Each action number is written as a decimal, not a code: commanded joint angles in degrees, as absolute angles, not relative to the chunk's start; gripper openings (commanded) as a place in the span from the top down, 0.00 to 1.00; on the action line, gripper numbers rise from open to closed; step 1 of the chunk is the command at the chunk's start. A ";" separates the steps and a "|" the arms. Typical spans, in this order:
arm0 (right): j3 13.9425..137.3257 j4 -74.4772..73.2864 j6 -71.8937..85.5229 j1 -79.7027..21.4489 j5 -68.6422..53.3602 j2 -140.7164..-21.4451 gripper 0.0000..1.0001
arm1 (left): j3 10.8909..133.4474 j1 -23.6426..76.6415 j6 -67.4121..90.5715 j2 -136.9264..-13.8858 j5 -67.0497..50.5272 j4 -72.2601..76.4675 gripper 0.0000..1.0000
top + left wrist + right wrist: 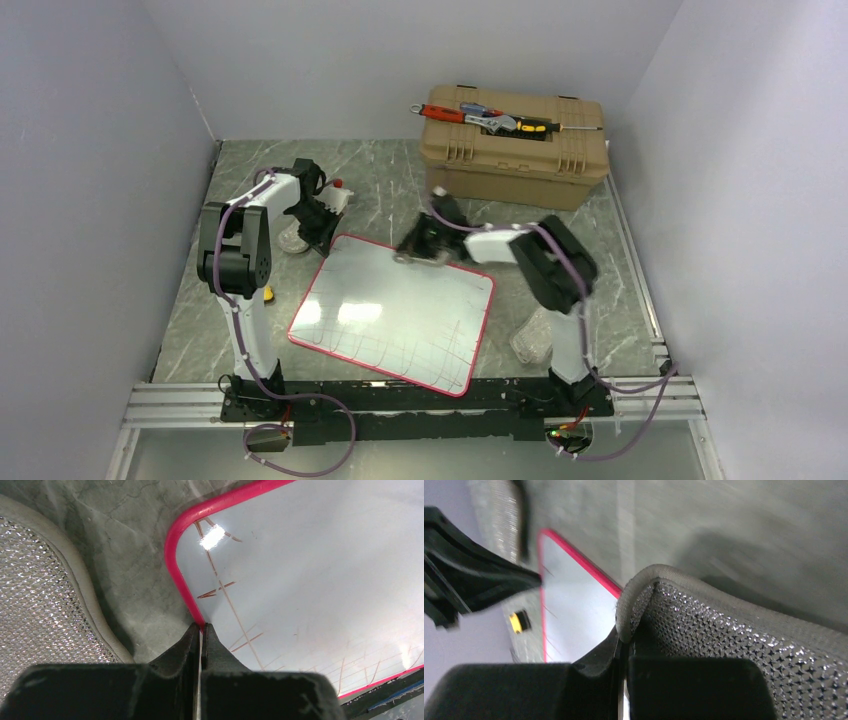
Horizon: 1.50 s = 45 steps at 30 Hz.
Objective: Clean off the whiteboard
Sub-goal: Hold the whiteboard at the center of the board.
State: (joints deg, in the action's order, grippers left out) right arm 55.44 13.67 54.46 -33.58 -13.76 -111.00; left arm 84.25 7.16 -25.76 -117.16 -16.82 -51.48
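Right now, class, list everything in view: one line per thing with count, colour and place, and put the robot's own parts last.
Glossy white rectangular whiteboard: one, white with thin red rim, faint pen lines; flat mid-table.
Silver mesh cloth: two sure, glittery grey; one on the table by the board's far-left corner, one pinched in the right tool.
Pale translucent thing: one; table's near right, too unclear to name.
Tan plastic toolbox: one; far right of table.
Hand tools: at least two, red and yellow-black handles; on the toolbox lid.
Small yellow object: one; just left of the board.
Marble-look table: one, grey-green.
Left tool: one, black; shut at the board's rim.
Right tool: one, black; shut on cloth.
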 commanded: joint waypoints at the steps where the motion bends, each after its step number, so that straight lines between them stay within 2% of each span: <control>1: 76.82 -4.91 50.48 -42.44 -14.09 -131.76 1.00 | 80.80 7.66 -27.18 -123.69 -15.93 -50.67 0.97; 3: 85.90 -8.40 49.77 -43.37 -14.58 -136.04 1.00 | 80.94 7.57 -27.10 -123.77 -15.79 -50.75 0.97; 5: 86.60 -9.54 50.08 -42.94 -14.05 -136.18 1.00 | 80.95 7.48 -27.15 -123.78 -15.60 -50.75 0.97; 7: 79.81 -9.02 49.85 -41.79 -11.74 -130.15 1.00 | 81.05 7.31 -27.28 -123.75 -15.63 -50.96 0.98; 13: 44.32 -10.69 49.26 -32.73 -7.24 -102.27 1.00 | 80.68 6.95 -27.68 -123.33 -15.79 -50.64 0.98; 16: 35.12 -17.41 48.17 -27.76 -3.61 -90.91 1.00 | 80.57 6.86 -27.84 -122.97 -15.91 -50.53 0.98; 19: 31.51 -20.02 47.99 -23.69 -1.46 -84.50 1.00 | 80.69 6.77 -27.85 -123.00 -15.95 -50.64 0.97; 24: 32.24 -18.58 46.67 -20.15 -3.40 -85.50 1.00 | 80.61 6.77 -27.45 -123.05 -16.48 -50.53 0.98; 27: 31.39 -11.11 47.38 -20.45 -9.73 -90.28 1.00 | 80.65 6.77 -27.42 -123.25 -16.89 -50.71 0.98; 30: 33.94 1.52 49.99 -26.31 -17.54 -100.32 1.00 | 80.78 6.77 -27.42 -123.32 -17.07 -50.89 0.98; 35: 47.68 3.96 49.44 -39.92 -24.85 -110.89 1.00 | 80.98 6.70 -27.42 -123.53 -16.72 -51.06 0.98; 39: 45.15 2.54 46.53 -41.91 -30.43 -106.22 1.00 | 81.22 6.68 -27.25 -123.32 -16.71 -51.09 0.97; 45: 34.31 -13.78 43.10 -41.86 -27.35 -85.66 1.00 | 81.50 6.68 -27.01 -123.06 -17.02 -51.26 0.98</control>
State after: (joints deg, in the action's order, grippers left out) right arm 40.38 4.16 47.22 -42.09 -28.93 -96.18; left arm 84.66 6.15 -25.74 -117.60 -18.74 -51.99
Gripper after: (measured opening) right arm 0.039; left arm 0.059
